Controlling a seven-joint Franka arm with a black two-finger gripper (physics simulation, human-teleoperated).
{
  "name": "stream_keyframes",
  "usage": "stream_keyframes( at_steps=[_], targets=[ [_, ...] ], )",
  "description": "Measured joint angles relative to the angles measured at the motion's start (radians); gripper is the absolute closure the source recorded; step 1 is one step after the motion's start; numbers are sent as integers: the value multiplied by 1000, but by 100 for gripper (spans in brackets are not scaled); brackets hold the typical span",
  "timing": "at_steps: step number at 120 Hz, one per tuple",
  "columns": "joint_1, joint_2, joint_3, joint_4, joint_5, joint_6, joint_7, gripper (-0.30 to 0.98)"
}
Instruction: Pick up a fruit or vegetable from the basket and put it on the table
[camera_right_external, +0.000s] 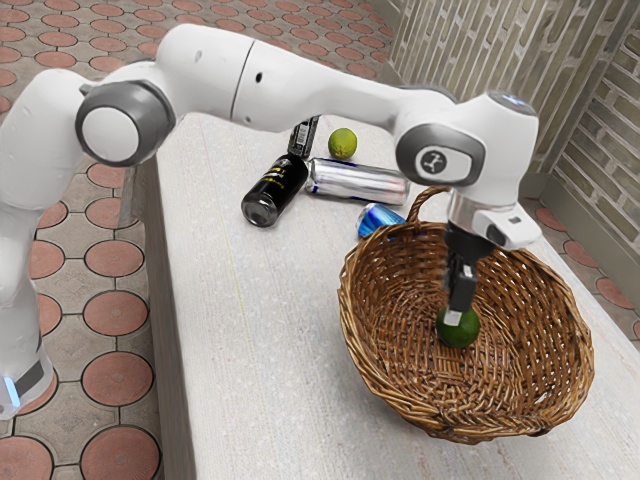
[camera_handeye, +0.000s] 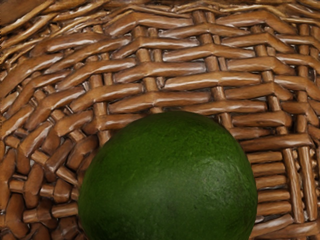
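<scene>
Wrist view, 1 green fruit (camera_handeye: 169, 177), long axis unclear

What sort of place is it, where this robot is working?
It looks like an outdoor patio or terrace, though I can't be certain. Signs are the reddish round paving tiles set in grey stone, the patterned brick-like wall, and the long pale stone-like table.

Brick walls (camera_right_external: 600, 150) rise beyond the pincer (camera_right_external: 455, 316), with round, apparently clay floor tiles (camera_right_external: 117, 380) and a pale table (camera_right_external: 260, 330) below it
</scene>
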Motion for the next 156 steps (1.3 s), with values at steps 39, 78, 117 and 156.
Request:
stream_keyframes(
  at_steps=[39, 78, 117, 156],
  targets=[
    [-15, 55, -1, 34, 1, 6, 10, 0],
    [-18, 83, 0, 34, 1, 22, 16, 21],
    [-15, -204, -142, 36, 3, -52, 20, 35],
    [-31, -290, -488, 33, -2, -134, 18, 35]
  ],
)
